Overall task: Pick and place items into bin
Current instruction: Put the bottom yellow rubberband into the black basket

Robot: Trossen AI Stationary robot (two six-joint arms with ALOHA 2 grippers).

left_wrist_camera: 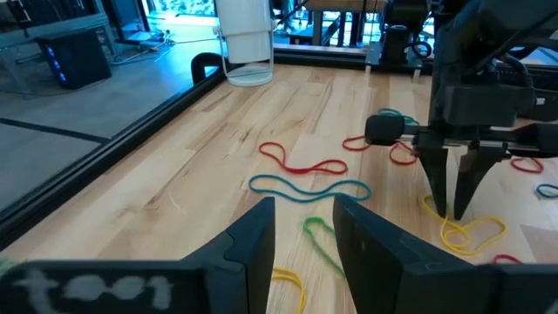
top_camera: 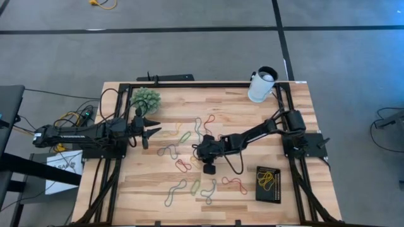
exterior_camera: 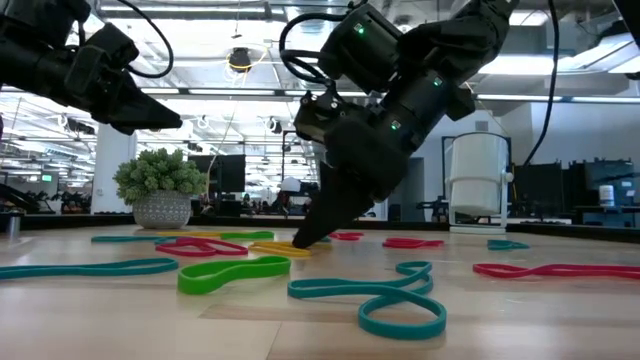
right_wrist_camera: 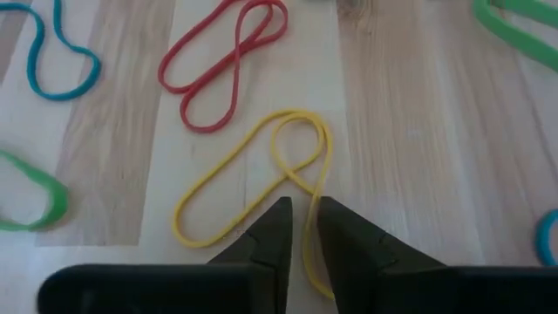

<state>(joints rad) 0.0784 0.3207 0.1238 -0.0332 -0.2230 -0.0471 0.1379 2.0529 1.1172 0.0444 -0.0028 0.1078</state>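
On the wooden counter, the right pincer straddles a yellow band, fingers narrowly parted; left pincer released near a plant.

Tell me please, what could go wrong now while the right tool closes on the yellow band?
The right tool pinches only one thin strand of the yellow band, flat on the table, so it may slip out. The red band lies close beside it and could be dragged along.
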